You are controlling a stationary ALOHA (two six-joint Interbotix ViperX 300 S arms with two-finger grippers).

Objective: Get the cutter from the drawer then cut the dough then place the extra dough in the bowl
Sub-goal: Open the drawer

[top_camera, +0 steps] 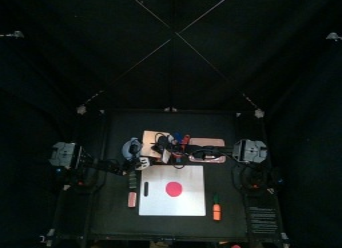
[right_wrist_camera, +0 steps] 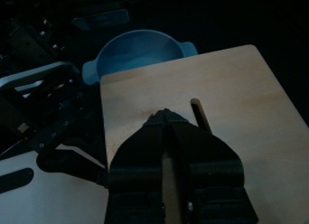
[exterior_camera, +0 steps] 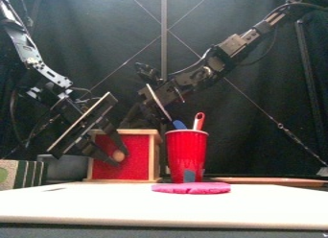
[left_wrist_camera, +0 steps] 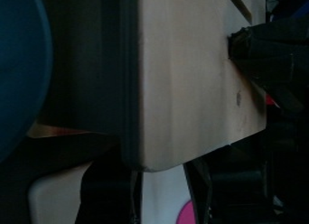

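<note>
The wooden box (exterior_camera: 156, 157) stands at the middle of the table toward the back, and its red drawer front (exterior_camera: 134, 161) faces the table's front edge and looks pushed in. The right gripper (right_wrist_camera: 163, 121) reaches in from above with its 2 fingers pressed together. Their tips rest on the box's top, just beside the slot. The left gripper (left_wrist_camera: 154, 175) is at the box's front. Its fingers are spread with the drawer's knob between them (whether they touch the wood I cannot tell). The blue-grey bowl (right_wrist_camera: 135, 51) sits just left of the box. A red cup (exterior_camera: 186, 155) holding 2 toy knives stands just right of it. The flat pink-red dough (exterior_camera: 193, 188) lies whole on the white board (top_camera: 152, 203) in front.
</note>
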